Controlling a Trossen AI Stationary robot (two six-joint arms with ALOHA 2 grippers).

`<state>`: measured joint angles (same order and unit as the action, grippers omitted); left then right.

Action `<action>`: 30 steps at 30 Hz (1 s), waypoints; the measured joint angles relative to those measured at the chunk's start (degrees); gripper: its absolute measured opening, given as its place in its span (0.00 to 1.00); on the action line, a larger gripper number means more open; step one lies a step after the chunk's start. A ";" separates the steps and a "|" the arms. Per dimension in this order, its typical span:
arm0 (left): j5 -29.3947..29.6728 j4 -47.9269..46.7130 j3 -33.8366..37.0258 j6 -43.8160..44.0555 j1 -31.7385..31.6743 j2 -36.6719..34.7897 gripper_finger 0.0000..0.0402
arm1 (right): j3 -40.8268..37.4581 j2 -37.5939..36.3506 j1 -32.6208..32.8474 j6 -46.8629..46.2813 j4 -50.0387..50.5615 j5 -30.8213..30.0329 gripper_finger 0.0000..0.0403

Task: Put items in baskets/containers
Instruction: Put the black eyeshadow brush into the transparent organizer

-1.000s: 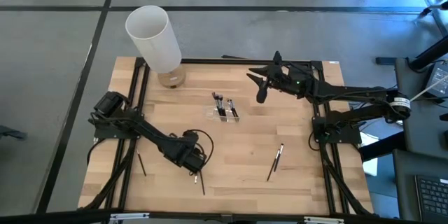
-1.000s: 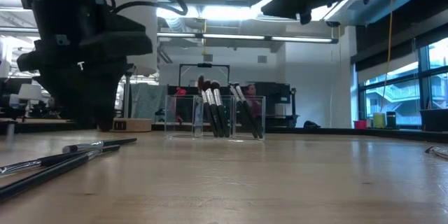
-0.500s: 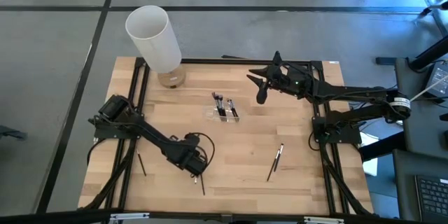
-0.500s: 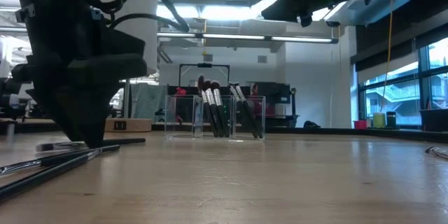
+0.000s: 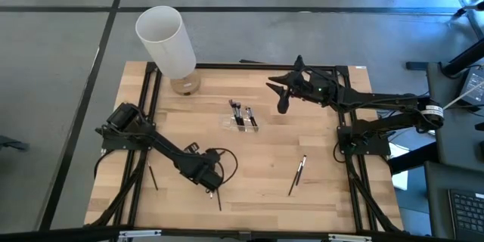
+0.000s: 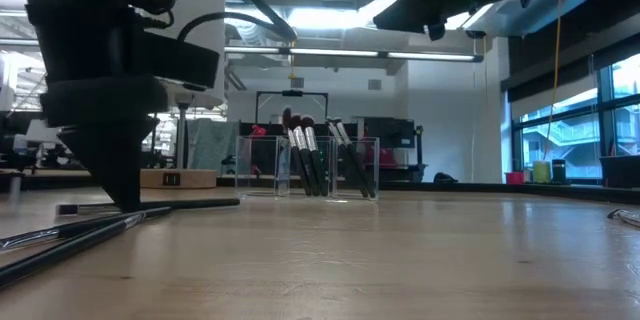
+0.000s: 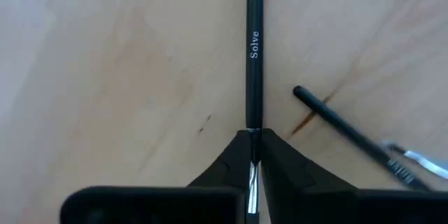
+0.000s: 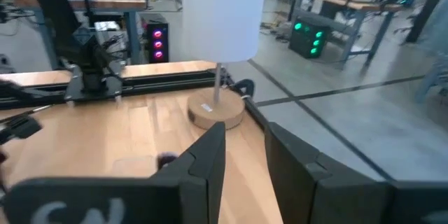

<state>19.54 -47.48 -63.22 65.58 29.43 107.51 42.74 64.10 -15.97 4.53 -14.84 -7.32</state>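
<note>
My left gripper (image 5: 209, 185) stands low over the near-left part of the table, its tips (image 7: 252, 155) shut on a thin black brush (image 7: 253, 42) marked "Solve". A second dark brush (image 7: 350, 131) lies on the wood beside it. The clear organizer (image 5: 242, 118) stands at the table's middle far part with several brushes upright in it; it also shows in the low view (image 6: 305, 168). My right gripper (image 5: 283, 97) hangs open and empty high over the far right, and its fingers show apart in its wrist view (image 8: 245, 161). My left gripper pinches the black brush between its two fingertips, where the handle meets the silver ferrule (image 7: 253, 127). The fingers come from above, pointing down, and the handle runs straight away from them. In the low view the brush (image 6: 190, 202) lies level at table height; whether it rests on the wood I cannot tell.
A tall white cylinder (image 5: 165, 39) on a round wooden base (image 5: 184, 85) stands at the far left corner. Two brushes (image 5: 298, 174) lie right of centre, one thin stick (image 5: 153, 178) lies at the left, and more lie on the near left (image 6: 60, 235).
My left gripper has moved a little toward the table's near edge and come down onto the black brush. In the low view the brush's free end now reaches farther toward the table's right than before.
</note>
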 joint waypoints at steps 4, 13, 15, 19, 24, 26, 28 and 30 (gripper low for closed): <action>2.42 0.00 0.02 -8.75 0.41 0.04 0.06 | 0.00 0.00 0.00 -1.52 1.79 3.03 0.25; 18.35 -0.53 -2.57 -40.13 1.73 0.30 0.07 | 0.00 3.75 0.00 -12.67 6.81 30.21 0.25; 23.45 -0.66 -4.22 -47.40 1.73 0.30 0.07 | 0.00 6.21 0.07 -15.44 8.45 37.23 0.25; 32.97 2.03 -7.53 -59.69 1.70 0.21 0.08 | -0.02 12.07 0.59 -20.23 7.55 45.53 0.25; 36.95 7.39 -8.80 -73.86 1.56 0.19 0.08 | -0.02 19.34 2.53 -25.59 0.17 50.70 0.25; 36.95 8.80 -8.79 -79.16 1.57 0.19 0.08 | -0.02 22.07 3.30 -28.75 -3.21 52.86 0.25; 37.08 10.05 -8.79 -82.79 1.57 0.19 0.08 | -0.02 24.48 3.98 -31.19 -5.79 55.25 0.25; 38.48 11.14 -8.79 -84.98 1.57 0.19 0.08 | -0.02 26.37 4.46 -32.96 -7.01 57.29 0.25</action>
<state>58.02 -36.34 -72.01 -19.40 31.00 107.70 42.72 90.46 -11.51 -28.43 -21.85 49.97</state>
